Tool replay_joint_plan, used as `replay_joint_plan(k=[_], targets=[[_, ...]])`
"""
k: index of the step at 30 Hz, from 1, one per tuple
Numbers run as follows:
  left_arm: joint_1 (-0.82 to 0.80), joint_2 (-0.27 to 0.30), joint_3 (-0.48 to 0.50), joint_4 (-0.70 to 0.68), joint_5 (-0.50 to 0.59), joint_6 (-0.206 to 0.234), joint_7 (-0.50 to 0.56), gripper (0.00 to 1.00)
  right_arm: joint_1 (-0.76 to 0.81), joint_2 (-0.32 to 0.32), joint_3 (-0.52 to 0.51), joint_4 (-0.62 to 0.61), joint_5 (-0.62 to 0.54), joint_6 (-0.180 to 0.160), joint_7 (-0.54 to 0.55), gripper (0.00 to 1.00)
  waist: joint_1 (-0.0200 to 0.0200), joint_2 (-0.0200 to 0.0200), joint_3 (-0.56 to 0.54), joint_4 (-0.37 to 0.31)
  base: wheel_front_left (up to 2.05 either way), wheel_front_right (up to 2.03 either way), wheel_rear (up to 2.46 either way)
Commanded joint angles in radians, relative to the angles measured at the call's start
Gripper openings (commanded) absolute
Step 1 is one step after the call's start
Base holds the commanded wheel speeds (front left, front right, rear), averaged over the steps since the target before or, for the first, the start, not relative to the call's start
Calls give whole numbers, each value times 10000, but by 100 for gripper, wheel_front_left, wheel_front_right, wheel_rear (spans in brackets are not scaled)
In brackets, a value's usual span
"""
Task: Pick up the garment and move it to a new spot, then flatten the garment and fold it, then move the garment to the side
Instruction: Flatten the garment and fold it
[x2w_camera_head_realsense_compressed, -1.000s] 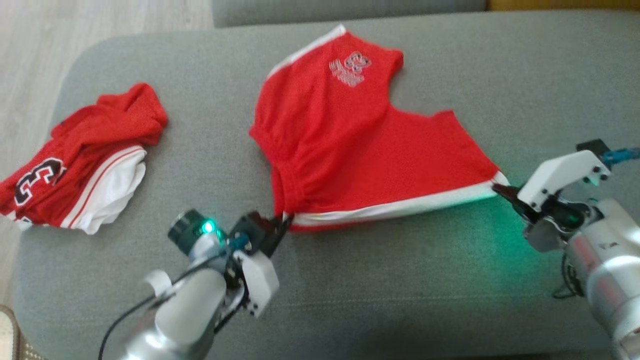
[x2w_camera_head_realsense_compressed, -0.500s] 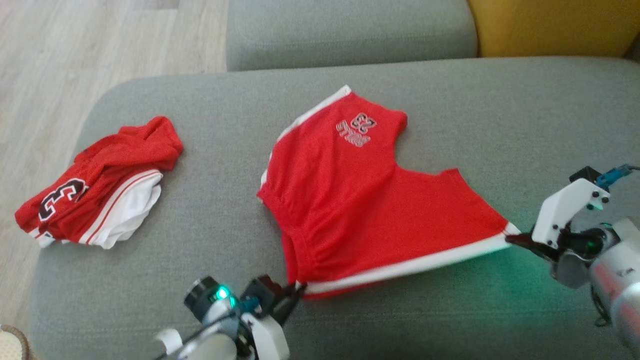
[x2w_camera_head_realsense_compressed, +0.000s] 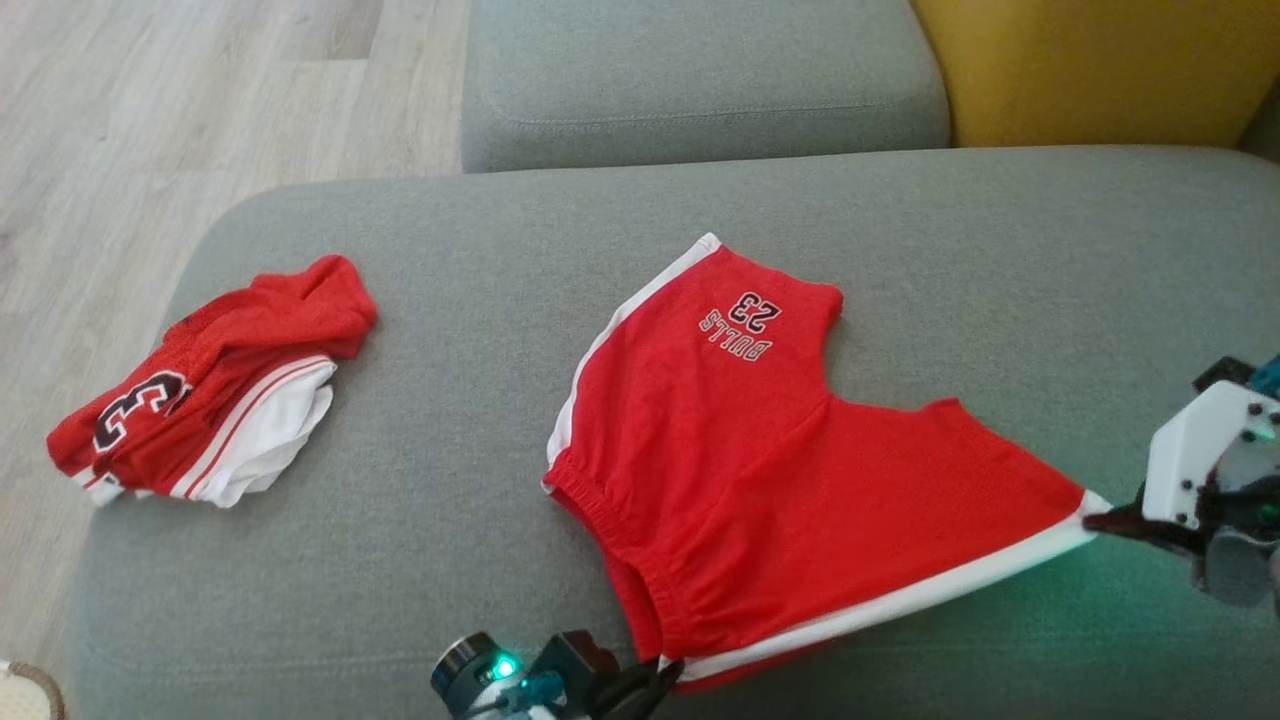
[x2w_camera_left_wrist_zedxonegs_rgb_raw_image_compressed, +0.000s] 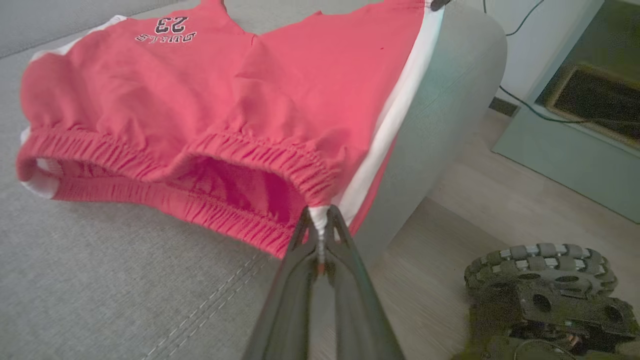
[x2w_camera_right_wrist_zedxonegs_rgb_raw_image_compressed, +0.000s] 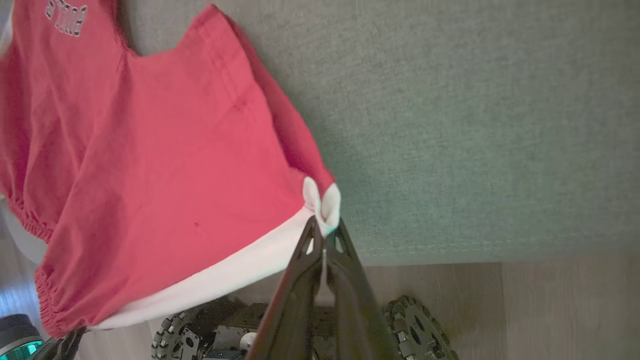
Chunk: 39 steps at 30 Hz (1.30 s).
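The head view's bottom edge partly crops the left jaws.

Grey sofa cushion (x2w_camera_head_realsense_compressed: 400, 560): red shorts (x2w_camera_head_realsense_compressed: 760, 480) spread at centre, crumpled jersey (x2w_camera_head_realsense_compressed: 220, 390) left

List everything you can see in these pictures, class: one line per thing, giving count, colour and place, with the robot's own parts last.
red shorts: one, red with white side stripes and "BULLS 23" print, spread on the near cushion
jersey: one, red and white, crumpled at the cushion's left end
near cushion: one, grey, under both garments
far cushion: one, grey, behind it
yellow block: one, top right
wooden floor: pale, to the left
wheels: two seen, dark, on the floor
left gripper: one, dark, shut on the shorts' waistband corner
right gripper: one, dark, shut on the stripe's hem corner
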Motion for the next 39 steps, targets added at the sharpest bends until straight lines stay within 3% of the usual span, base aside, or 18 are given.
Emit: replay_joint_plan(k=[1,8,16,26,39], targets=[[-484,211,291,-351,-140,11,-51,0,-239,-311,-90,-388,-30,-2,48,0,1,-1,32,61,0,0,0],[-1022,277,516,-743,-390,13,-34,0,-1127,-68,-701,-414,-60,-2,454,0,1,-1,140,588,0,0,0],[-1706,206,556,-980,-456,17,92,0,-2974,436,-1055,713,-724,-2,640,0,1,-1,307,1432,0,0,0],[-3108,-477,650,-694,-945,13,121,0,-5660,1204,-1213,2517,-1814,-2,237,0,1,-1,1419,2436,0,0,0],[-4793,-1063,534,429,-1934,11,-84,0,-6543,887,-2184,2651,-3356,-2,-270,0,1,-1,2952,3418,0,0,0]])
